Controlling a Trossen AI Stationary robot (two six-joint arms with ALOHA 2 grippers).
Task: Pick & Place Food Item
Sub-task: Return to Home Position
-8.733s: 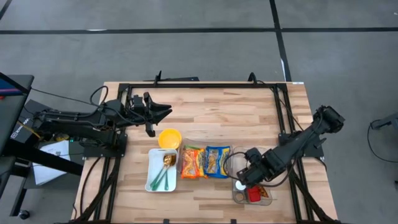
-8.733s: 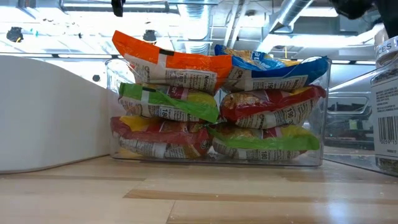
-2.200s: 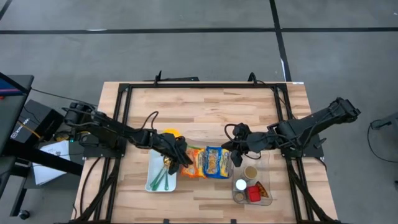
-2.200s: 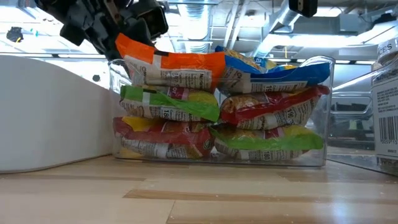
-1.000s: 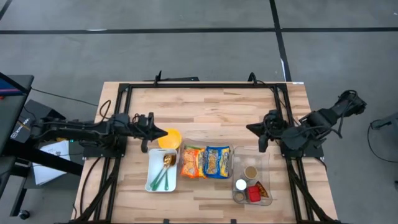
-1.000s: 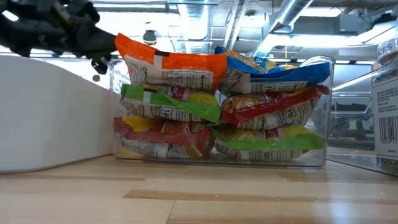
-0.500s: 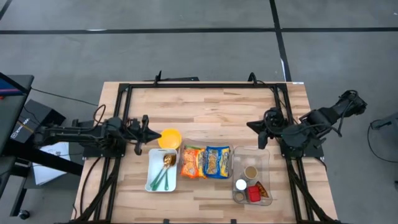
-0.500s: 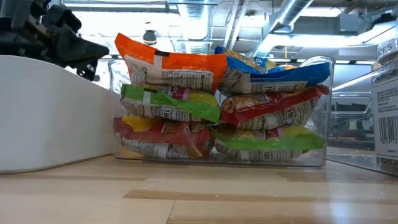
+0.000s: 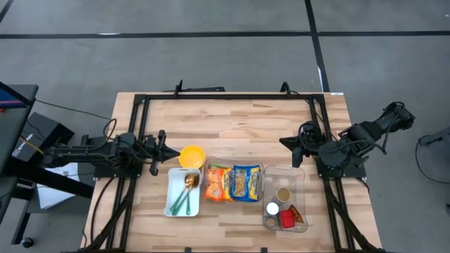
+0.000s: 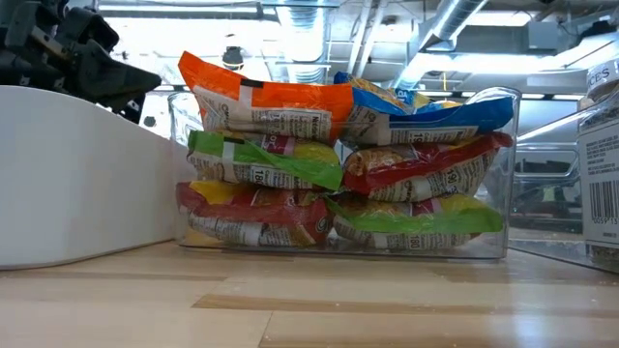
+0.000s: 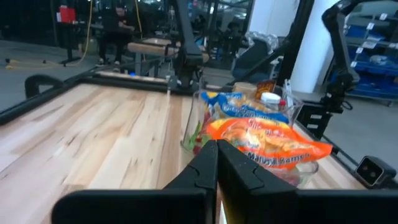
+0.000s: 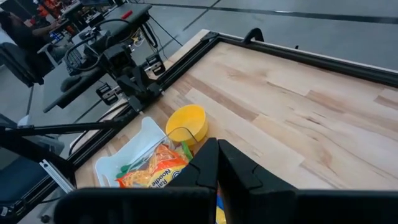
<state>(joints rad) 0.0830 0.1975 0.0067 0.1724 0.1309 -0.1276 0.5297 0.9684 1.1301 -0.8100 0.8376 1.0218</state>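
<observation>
Closed and empty, left jaws and right jaws rest at opposite counter [image 9: 232, 119] edges; the filled noodle bin [image 9: 233, 183] between them suggests sorting's done.

Matt wood-plank table [image 9: 232, 123]; clear plastic bin [image 10: 180, 116]; glossy noodle packs [image 10: 266, 104].

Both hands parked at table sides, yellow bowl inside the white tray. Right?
No. The high view shows the yellow bowl on the table just past the white tray, not inside it. Left hand and right hand are at its sides.
</observation>
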